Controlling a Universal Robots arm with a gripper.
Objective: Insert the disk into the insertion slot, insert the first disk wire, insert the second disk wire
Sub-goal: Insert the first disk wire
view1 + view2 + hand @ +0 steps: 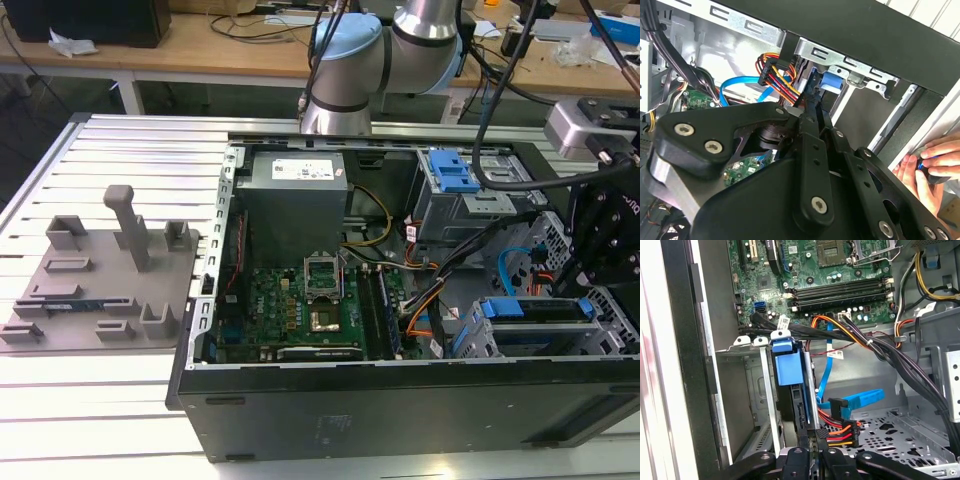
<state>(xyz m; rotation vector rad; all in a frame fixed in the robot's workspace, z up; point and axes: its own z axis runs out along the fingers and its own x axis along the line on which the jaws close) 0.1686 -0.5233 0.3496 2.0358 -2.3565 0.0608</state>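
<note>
Gripper (810, 452) is parked right at one end of the disk (787, 365); honestly can't tell if it's open or clamped on anything, its own black body covers that end; disk's seated inside the insertion slot (470, 338), blue carrier showing; plug-ended red, orange and yellow wires (840, 434) just beside the disk, plugged in or not I can't say; someone's hand (932, 162) past the disk, outside the computer case (400, 410), cut off by the frame; case sits on a white slatted table (120, 130), wooden benches (200, 50) well behind.
</note>
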